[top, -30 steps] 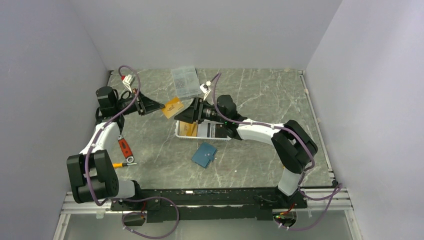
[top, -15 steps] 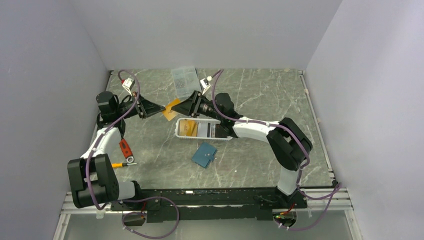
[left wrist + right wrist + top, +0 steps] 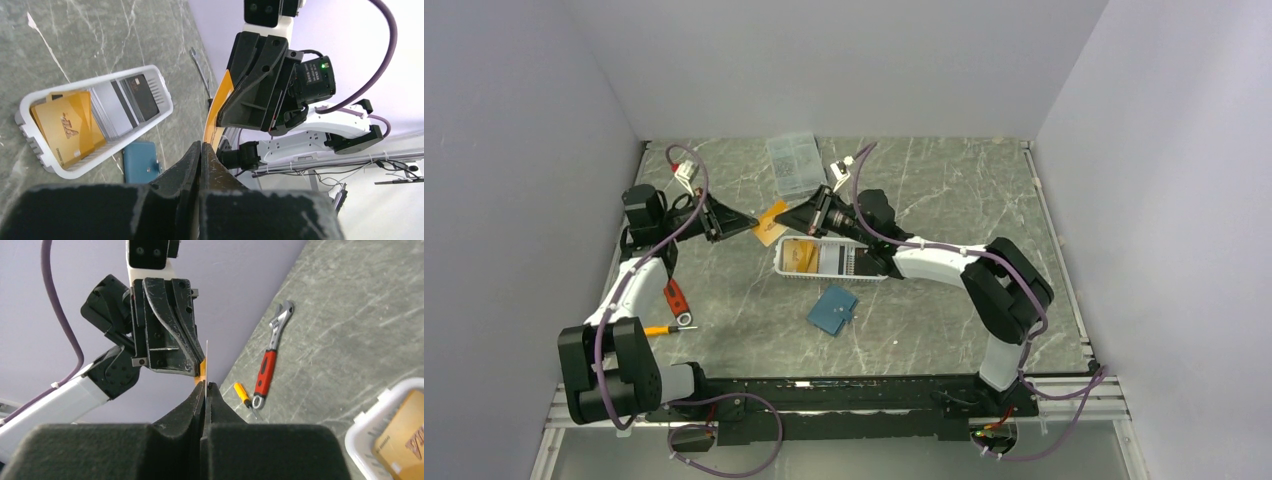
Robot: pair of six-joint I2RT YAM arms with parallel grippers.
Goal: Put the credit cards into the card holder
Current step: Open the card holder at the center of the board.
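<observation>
Two tools, left tool (image 3: 752, 227) and right tool (image 3: 786, 216), now both clamp the gold card (image 3: 770, 232) in mid-air, right having moved in, suggesting a handover, while the holder (image 3: 833, 309) lies on the desk (image 3: 944, 200), awaiting it.

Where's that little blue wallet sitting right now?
From above, the blue wallet lies flat on the table near the middle, just on the near side of the white basket.
</observation>
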